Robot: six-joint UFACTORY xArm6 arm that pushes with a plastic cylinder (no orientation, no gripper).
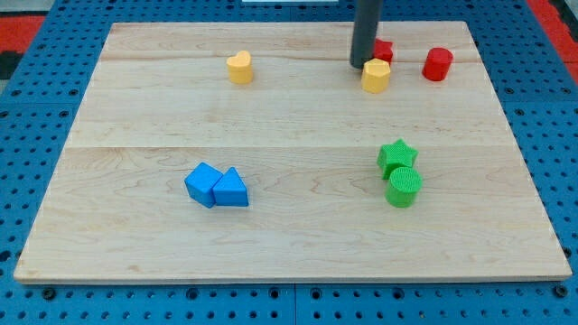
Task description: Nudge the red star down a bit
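Resting on pale wood board | blue pegboard around | my tip beside red star | no pincer

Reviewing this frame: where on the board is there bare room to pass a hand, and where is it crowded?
Free: the wide middle band between the yellow heart above and the blue pair below, plus the view's bottom strip and left edge. Crowded: the view's top right, where my tip sits beside the yellow block, the partly hidden red star and the red cylinder. The green star touches the green cylinder.
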